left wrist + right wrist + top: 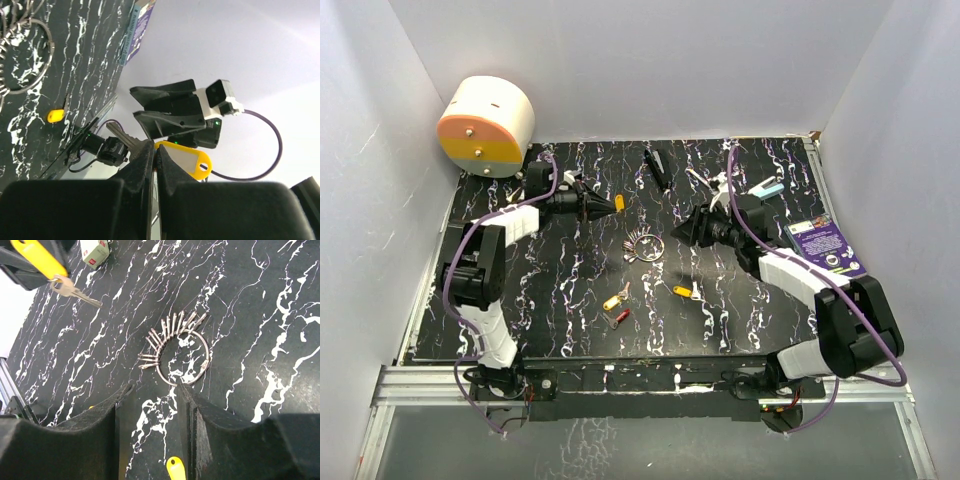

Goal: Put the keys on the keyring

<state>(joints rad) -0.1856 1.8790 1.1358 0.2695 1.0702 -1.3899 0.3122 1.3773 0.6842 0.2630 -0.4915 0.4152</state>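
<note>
black marble-patterned tabletop [740, 320] with white veining is sitting inside plain white walls. i am pinching a yellow-tagged key [186, 161] in my left claw [154, 150], the fingers pressed fully together on it, with the silver blade sticking out one side and the tag out the other. that key is hanging clear of the tabletop, toward the far left.

my right claw [156, 390] is hovering partway open with nothing between its fingers, pointing at the keyring [161, 340]. the keyring is lying flat near the middle of the tabletop, between my two claws, its small silver clasps fanning out along one side of the ring.

nearer my bases, a loose yellow key [612, 301] and a red key [621, 318] are lying just beside each other. another yellow key [683, 291] is lying to their right. all three are lying apart from the ring.

a black stapler is resting near the far edge, a round white-and-orange drum [485, 125] is showing at the far left corner, and a purple card [825, 248] is lying by the right edge.
</note>
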